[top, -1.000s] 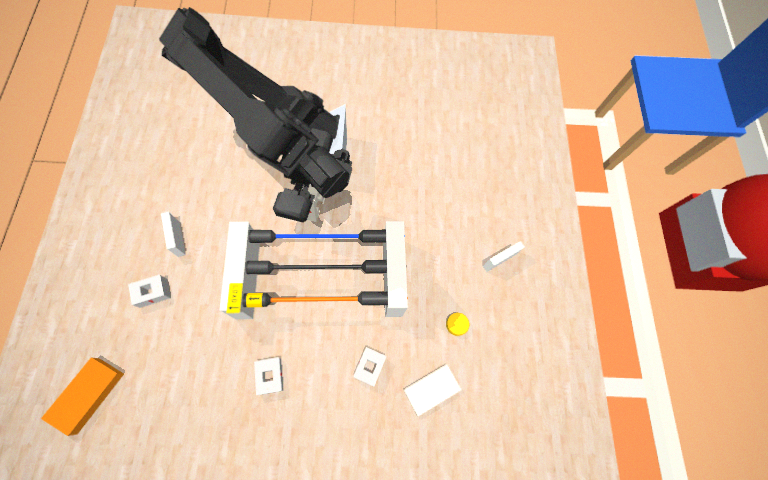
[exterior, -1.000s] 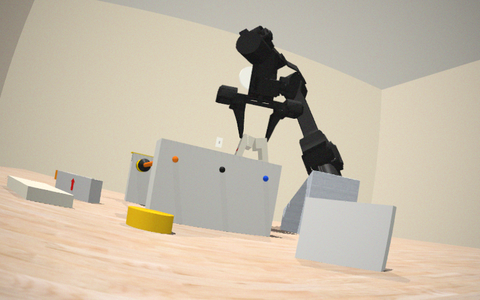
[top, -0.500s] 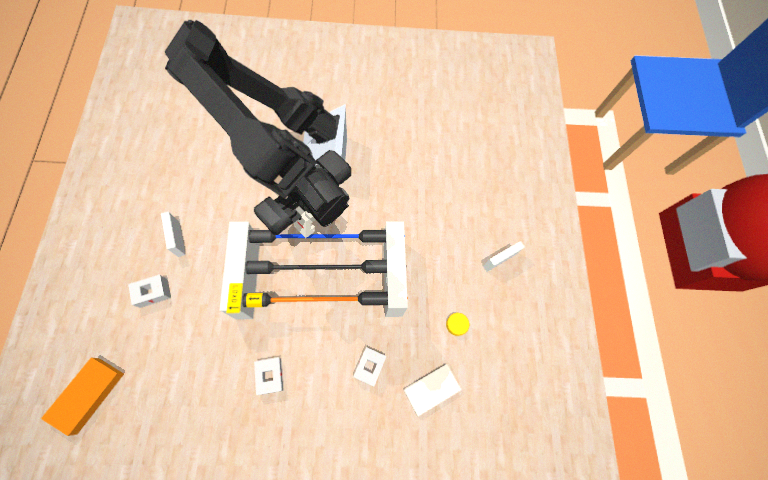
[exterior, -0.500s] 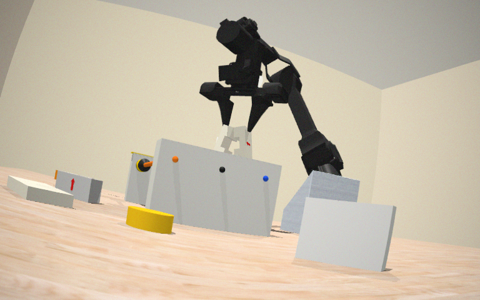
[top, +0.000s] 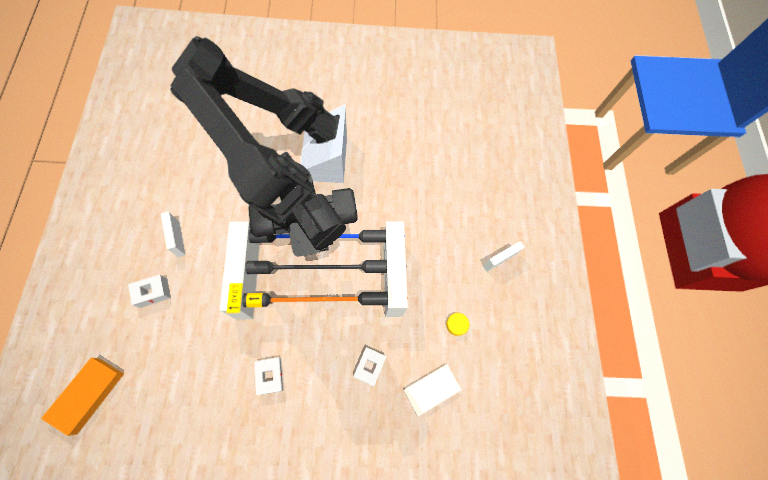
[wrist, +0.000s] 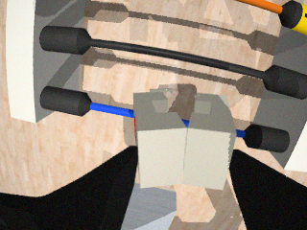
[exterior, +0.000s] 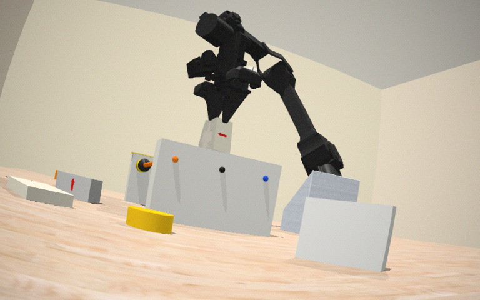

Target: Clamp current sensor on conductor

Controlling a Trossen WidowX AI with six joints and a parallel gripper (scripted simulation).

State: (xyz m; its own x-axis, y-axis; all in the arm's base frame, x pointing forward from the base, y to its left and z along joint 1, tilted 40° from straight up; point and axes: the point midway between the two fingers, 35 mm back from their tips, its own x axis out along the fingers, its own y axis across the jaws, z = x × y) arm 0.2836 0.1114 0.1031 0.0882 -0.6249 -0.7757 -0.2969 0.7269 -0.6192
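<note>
My gripper (exterior: pixel 217 119) (wrist: pixel 183 155) is shut on the pale split-core sensor (exterior: pixel 224 142) (wrist: pixel 160 160), held above the rack. The sensor's two halves hang down with a gap between their lower ends. Its red arrow (exterior: pixel 222 134) points left in the exterior view, towards the orange conductor's side. In the wrist view the sensor overlaps the blue conductor (top: pixel 347 236) (wrist: pixel 112 110). The black conductor (top: pixel 317 266) (wrist: pixel 177 57) is in the middle. The orange conductor (top: pixel 314 299) (wrist: pixel 259 5) ends at the yellow LOAD label (top: pixel 233 298). The arm hides the sensor in the top view.
Two white end walls (top: pixel 395 271) (top: pixel 233 254) hold the conductors. White blocks with square holes (top: pixel 135 294) (top: pixel 260 386), a white slab (top: pixel 433 389) and a yellow disc (top: pixel 457 323) (exterior: pixel 149 220) lie around. An orange block (top: pixel 82 396) is front left. A grey wedge (top: pixel 325 166) (exterior: pixel 332 187) is behind.
</note>
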